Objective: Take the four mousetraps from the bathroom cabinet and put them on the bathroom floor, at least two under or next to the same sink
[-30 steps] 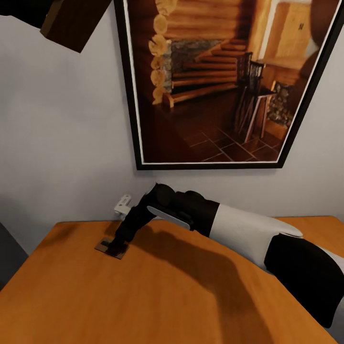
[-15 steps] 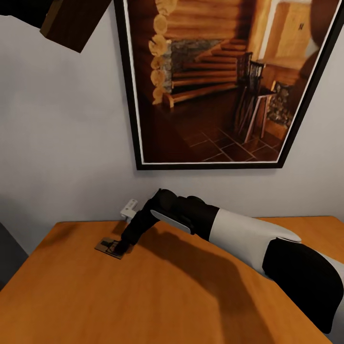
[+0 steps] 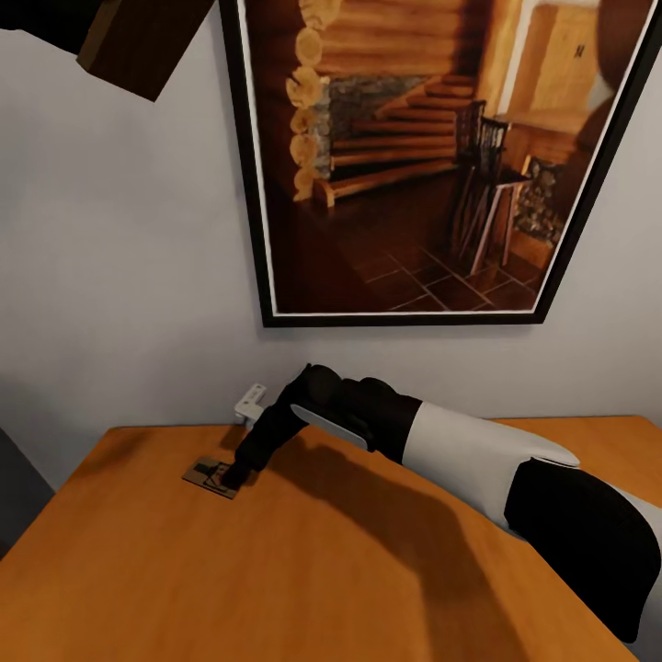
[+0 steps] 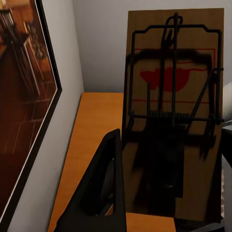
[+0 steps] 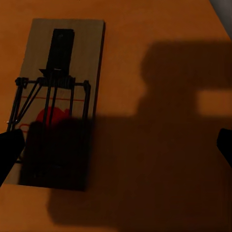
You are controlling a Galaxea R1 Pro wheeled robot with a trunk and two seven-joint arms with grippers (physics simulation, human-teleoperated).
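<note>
- The right claw (image 3: pixel 233 474) is spread wide and holds nothing. It hangs low over the bench (image 3: pixel 368 588), with a trap (image 3: pixel 208 475) lying flat just under its tip.
- In the right wrist view one fingertip (image 5: pixel 8 151) sits over a corner of that trap (image 5: pixel 57 99). The other is well out over bare wood, so the middle of the claw (image 5: pixel 116 147) is beside the plate, not above it.
- The step in hand looks like the pick of this trap. To do it well, slide the claw sideways towards the plate until the plate sits midway between the fingers. Then come straight down and close on the two long edges.
- The fingers should land on bare wood edge, clear of the wire frame and spring. A flat plate gives little to bite on, so a shallow or skewed descent may push it along the bench.
- This trap's long axis runs across the line between the fingers, so closing would take it by its short width. Its red-spot end is the one by the fingers, and the dark tab end points away from them.
- The left claw (image 4: pixel 166 193) is clamped on another trap (image 4: pixel 174 121), raised high by the wall and picture (image 3: pixel 414 156).
- That trap's long axis runs out along the fingers, wire face to the wrist camera, red spot towards the far end.
</note>
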